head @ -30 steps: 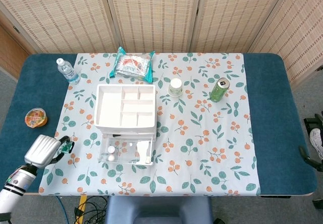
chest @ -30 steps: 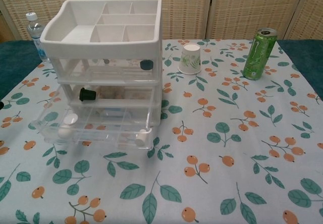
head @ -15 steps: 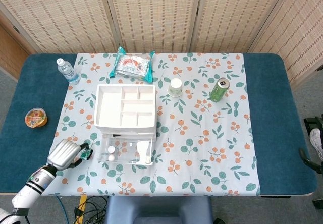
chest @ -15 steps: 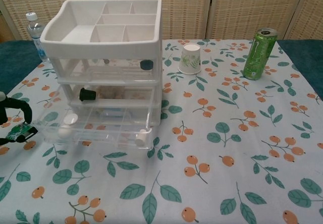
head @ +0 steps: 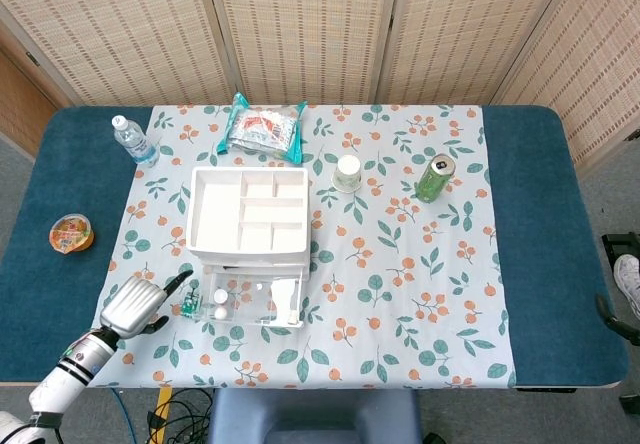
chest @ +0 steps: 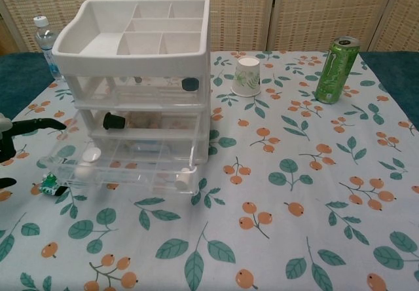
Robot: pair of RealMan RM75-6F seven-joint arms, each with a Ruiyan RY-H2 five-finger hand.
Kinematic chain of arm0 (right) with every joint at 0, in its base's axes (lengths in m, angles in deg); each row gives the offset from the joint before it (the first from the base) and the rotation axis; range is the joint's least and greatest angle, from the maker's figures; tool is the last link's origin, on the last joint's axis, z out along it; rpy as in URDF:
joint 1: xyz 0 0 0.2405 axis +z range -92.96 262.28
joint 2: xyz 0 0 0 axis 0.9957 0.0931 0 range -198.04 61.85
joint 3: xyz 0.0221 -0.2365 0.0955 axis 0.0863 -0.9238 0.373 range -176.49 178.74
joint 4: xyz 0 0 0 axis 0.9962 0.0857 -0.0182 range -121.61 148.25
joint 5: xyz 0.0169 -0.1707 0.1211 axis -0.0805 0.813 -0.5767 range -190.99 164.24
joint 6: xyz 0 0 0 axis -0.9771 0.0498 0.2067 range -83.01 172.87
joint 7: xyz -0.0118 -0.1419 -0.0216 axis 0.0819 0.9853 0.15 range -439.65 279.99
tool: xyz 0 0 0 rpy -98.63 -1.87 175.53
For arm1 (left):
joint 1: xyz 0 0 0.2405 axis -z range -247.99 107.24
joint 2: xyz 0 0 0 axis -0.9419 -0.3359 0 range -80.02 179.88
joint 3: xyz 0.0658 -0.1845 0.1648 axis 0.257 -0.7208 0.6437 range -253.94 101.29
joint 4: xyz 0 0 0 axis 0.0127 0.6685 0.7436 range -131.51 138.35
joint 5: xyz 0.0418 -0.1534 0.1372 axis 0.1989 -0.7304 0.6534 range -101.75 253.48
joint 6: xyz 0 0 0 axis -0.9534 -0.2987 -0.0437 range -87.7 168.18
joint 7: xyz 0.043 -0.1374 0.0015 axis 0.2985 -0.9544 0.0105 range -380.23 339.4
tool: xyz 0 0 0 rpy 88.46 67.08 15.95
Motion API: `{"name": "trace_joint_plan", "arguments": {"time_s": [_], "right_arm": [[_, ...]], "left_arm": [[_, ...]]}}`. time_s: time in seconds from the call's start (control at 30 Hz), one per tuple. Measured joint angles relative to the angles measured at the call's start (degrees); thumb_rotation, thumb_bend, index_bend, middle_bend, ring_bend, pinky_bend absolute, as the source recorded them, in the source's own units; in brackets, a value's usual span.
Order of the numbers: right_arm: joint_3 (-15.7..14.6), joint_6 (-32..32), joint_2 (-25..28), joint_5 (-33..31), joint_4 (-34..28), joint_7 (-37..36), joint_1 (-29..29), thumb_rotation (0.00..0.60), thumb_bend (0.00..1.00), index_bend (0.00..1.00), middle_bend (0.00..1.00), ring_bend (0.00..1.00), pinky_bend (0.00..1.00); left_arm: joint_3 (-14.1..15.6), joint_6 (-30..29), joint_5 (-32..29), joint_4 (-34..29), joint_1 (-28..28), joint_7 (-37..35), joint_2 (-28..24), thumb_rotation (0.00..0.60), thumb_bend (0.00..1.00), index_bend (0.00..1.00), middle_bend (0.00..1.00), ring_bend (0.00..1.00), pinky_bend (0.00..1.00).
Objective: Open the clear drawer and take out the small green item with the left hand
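The white drawer organizer [head: 247, 214] [chest: 134, 32] stands on the floral cloth, and its clear bottom drawer [head: 250, 302] [chest: 124, 166] is pulled out toward me. A small green item [head: 188, 302] [chest: 48, 185] lies on the cloth just off the drawer's front left corner. My left hand [head: 135, 304] [chest: 13, 137] hovers left of it with its fingers spread and nothing in them. The item lies just beyond the fingertips, apart from them. A few white pieces remain in the open drawer. My right hand is partly in sight at the right edge of the head view.
A water bottle [head: 132, 140] [chest: 44, 38] and a snack bag [head: 263, 127] sit at the back left. A paper cup [head: 348, 173] [chest: 248, 76] and a green can [head: 434, 178] [chest: 336, 69] stand right of the organizer. A jelly cup [head: 72, 233] rests on the blue table at far left.
My left hand carried the green item toward the drawer's left corner, then spread its fingers. The item now lies on the cloth.
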Motion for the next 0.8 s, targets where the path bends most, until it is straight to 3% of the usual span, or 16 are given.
{"name": "trace_joint_plan", "arguments": {"time_s": [0.17,0.4,0.57,0.8], "right_arm": [[0.0,0.1,0.2,-0.1,-0.1,0.0,0.0,0.6,0.34,0.0,0.0,0.04,0.06],[-1.3,3.5,1.3,-0.1,-0.3,-1.4,0.3,0.6,0.35,0.0,0.05,0.04,0.06],[-3.3,6.8,1.4,1.3,0.1,-3.7,1.1,0.6,0.35,0.0,0.05,0.04,0.06],[-4.9,7.7,0.3,2.5,1.4,-6.1,1.0,0.6,0.36,0.0,0.04,0.04,0.06]], "left_arm": [[-1.1,-2.1,-2.3,-2.7,-1.4,0.6,-2.8,0.6,0.28,0.04,0.82,0.85,0.98],[-5.0,-6.9,-10.7,-9.0,-4.6,1.6,-7.2,0.6,0.28,0.07,0.63,0.62,0.85],[-6.7,-12.7,-12.6,-11.1,-7.6,2.6,-8.6,0.6,0.28,0.09,0.51,0.46,0.66],[-6.2,-19.4,-10.8,-11.6,-12.5,4.2,-8.5,0.6,0.28,0.12,0.47,0.42,0.56]]}}
